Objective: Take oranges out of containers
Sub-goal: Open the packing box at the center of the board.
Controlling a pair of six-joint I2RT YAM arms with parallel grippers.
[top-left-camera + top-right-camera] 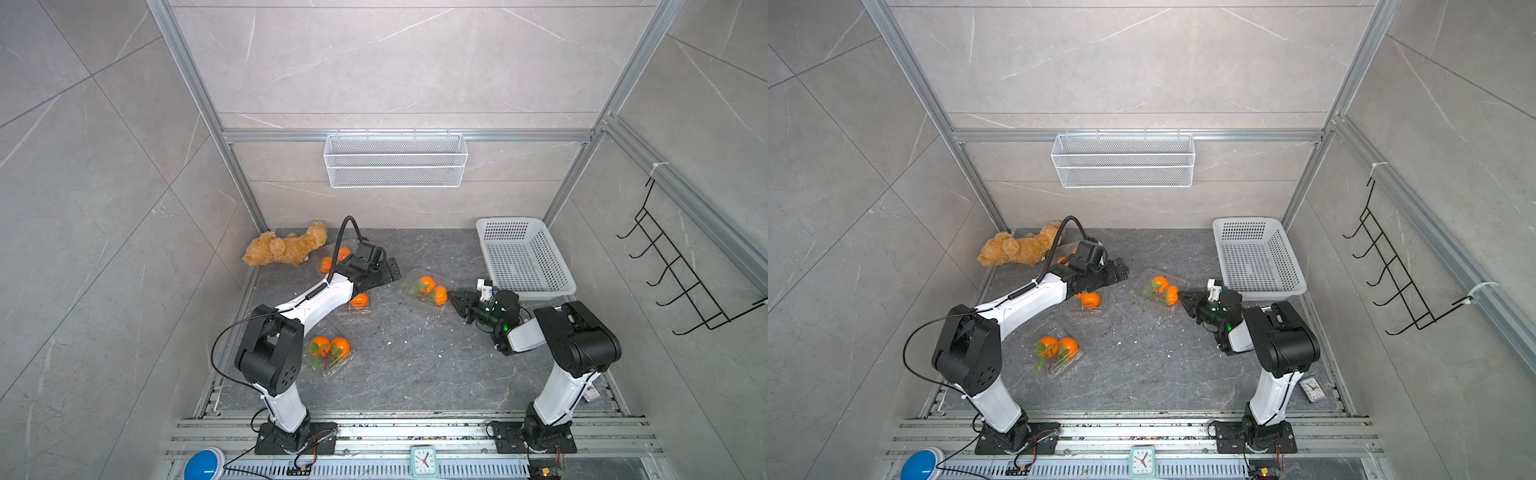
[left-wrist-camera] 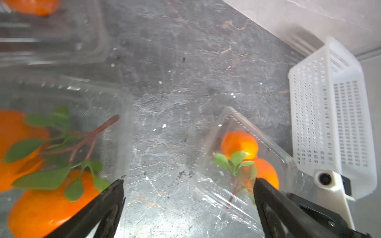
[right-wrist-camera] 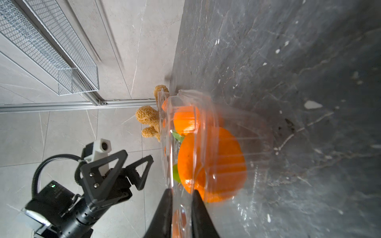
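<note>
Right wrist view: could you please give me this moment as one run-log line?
right gripper: shut on clamshell rim | oranges: both inside clamshell | left gripper: open, empty, hovering over table

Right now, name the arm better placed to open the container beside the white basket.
Right arm. The right fingers pinch that container by its clear rim, oranges just beyond their tips. The left fingers stand wide open above the table, holding nothing.
</note>
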